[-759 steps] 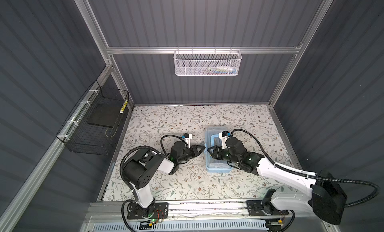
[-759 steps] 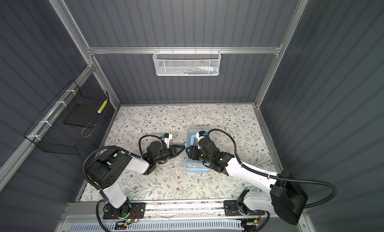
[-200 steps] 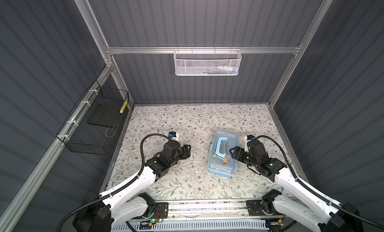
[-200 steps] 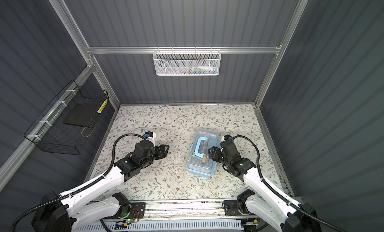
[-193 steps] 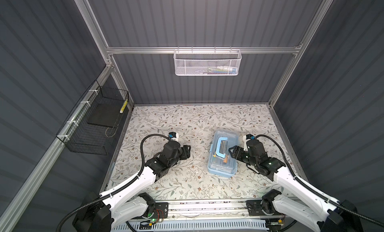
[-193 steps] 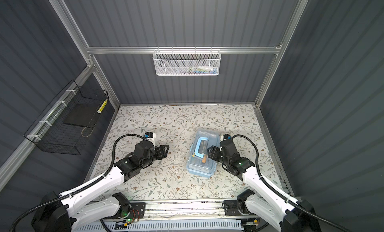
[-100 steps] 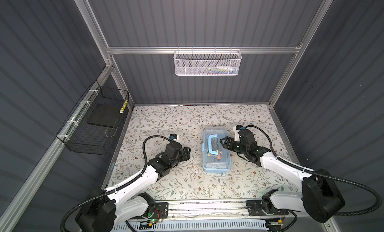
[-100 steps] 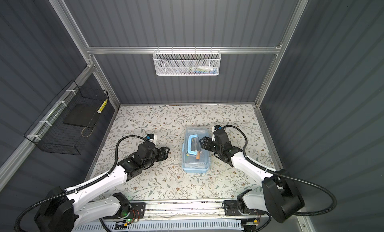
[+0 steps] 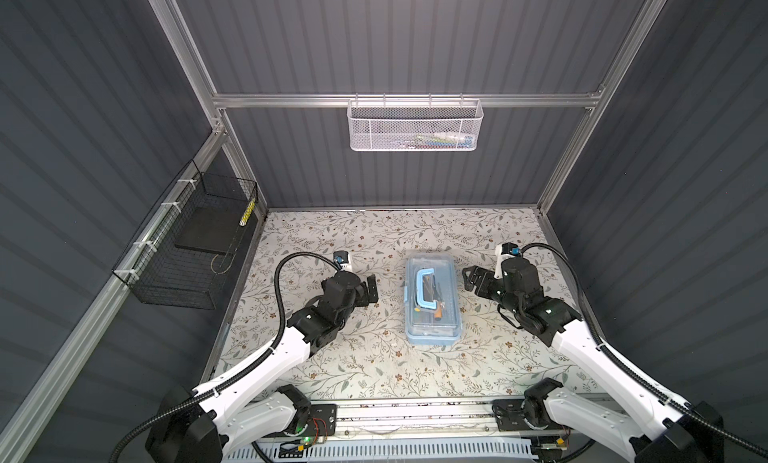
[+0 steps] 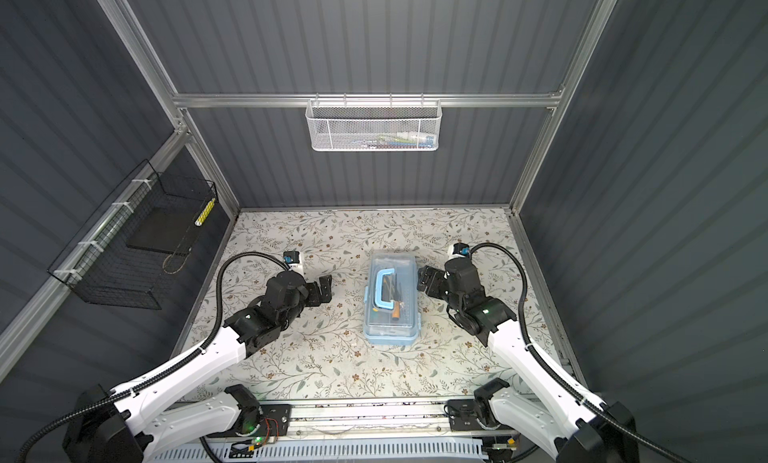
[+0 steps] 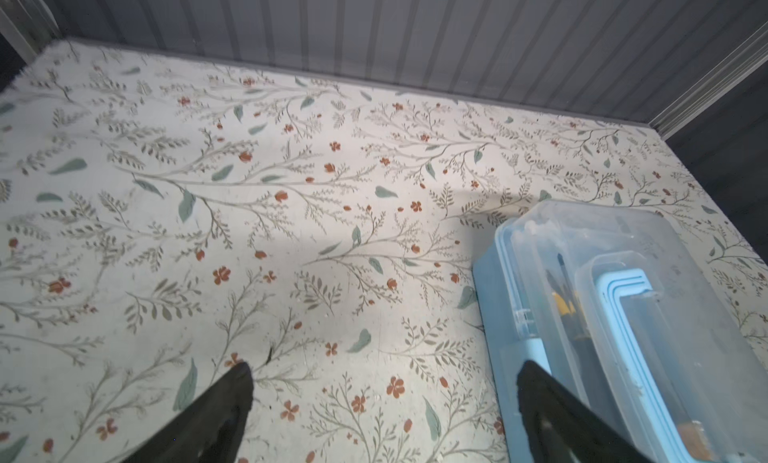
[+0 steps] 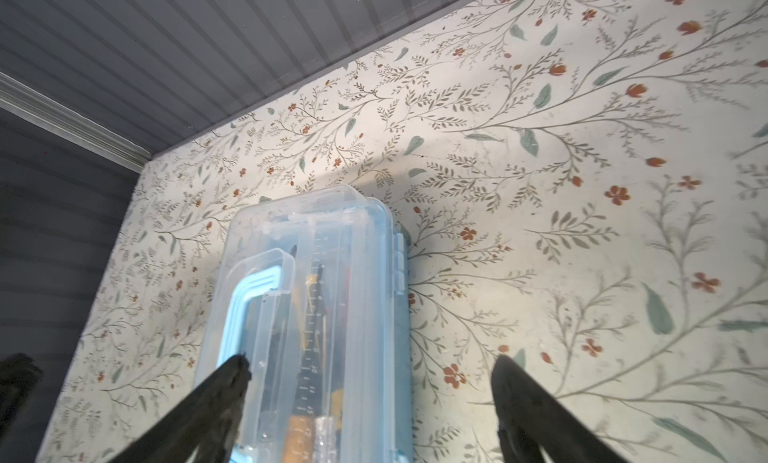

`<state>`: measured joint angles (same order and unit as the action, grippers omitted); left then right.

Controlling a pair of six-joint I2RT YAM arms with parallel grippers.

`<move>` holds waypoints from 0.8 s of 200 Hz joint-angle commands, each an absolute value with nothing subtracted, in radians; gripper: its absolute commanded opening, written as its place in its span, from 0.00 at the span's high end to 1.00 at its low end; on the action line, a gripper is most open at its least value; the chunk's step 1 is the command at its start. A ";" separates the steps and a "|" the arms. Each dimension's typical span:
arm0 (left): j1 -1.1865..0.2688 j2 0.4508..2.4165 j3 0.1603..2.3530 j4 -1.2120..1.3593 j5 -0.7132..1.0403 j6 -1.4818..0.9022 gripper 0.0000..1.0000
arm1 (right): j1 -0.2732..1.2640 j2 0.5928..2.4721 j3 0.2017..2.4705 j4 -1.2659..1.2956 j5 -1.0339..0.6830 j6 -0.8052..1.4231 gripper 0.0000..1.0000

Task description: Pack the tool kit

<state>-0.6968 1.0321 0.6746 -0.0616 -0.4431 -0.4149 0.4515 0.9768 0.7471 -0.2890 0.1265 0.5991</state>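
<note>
The tool kit (image 9: 432, 311) (image 10: 390, 315) is a light-blue box that lies flat in the middle of the floral table in both top views. Its clear lid is down and its blue handle (image 9: 426, 288) lies flat on top. Dark and orange tools show through the lid in the right wrist view, where the box (image 12: 357, 299) fills the lower middle. My left gripper (image 9: 372, 290) (image 11: 384, 371) is open and empty, a short way left of the box (image 11: 623, 315). My right gripper (image 9: 471, 278) (image 12: 370, 363) is open and empty, just off the box's right side.
A white mesh basket (image 9: 415, 126) with a few small items hangs on the back wall rail. A black wire basket (image 9: 195, 245) hangs on the left wall. The floral table (image 9: 374, 240) is walled by dark panels on three sides.
Over the last second the right gripper pushed the tilted box leftward and straight, then drew back from it. Both grippers' jaws have opened wider. The left arm has moved up.
</note>
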 commanded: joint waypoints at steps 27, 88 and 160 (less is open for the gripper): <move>-0.691 0.819 0.444 0.342 -0.591 -0.050 0.00 | 0.565 0.841 0.581 -0.233 0.345 0.480 0.05; -0.438 0.949 0.345 0.513 -0.791 0.103 0.00 | 0.707 0.744 0.502 -0.207 0.501 0.416 0.01; -0.142 1.662 0.330 1.162 -0.505 -0.017 0.00 | 0.624 0.611 0.392 -0.132 0.787 0.270 0.01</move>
